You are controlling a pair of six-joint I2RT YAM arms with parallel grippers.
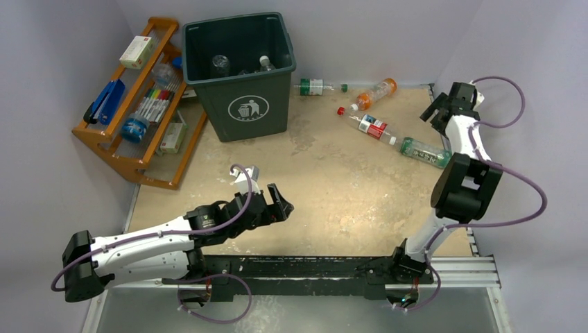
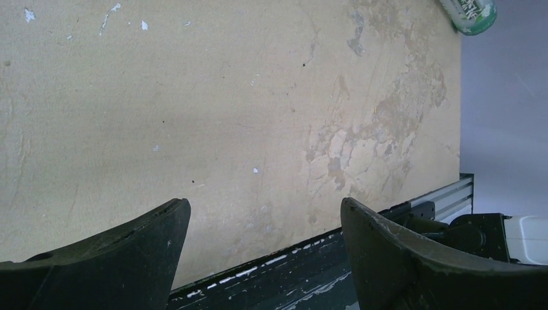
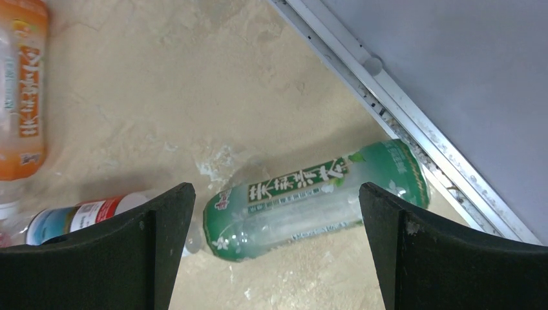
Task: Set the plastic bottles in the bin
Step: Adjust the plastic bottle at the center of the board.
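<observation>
Some bottles (image 1: 263,64) lie in the bin (image 1: 253,104); four others wait on the table (image 1: 333,180). The left gripper (image 2: 265,203) and right gripper (image 3: 276,188) gape empty.

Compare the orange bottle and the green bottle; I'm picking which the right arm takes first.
Colour: the orange bottle has an orange label, the green bottle a green one on a clear body. Place: the green bottle lies beside the rail, framed between the open fingers of the right gripper; the orange bottle shows only at the left edge of that wrist view. Both lie on their sides on the table.
</observation>
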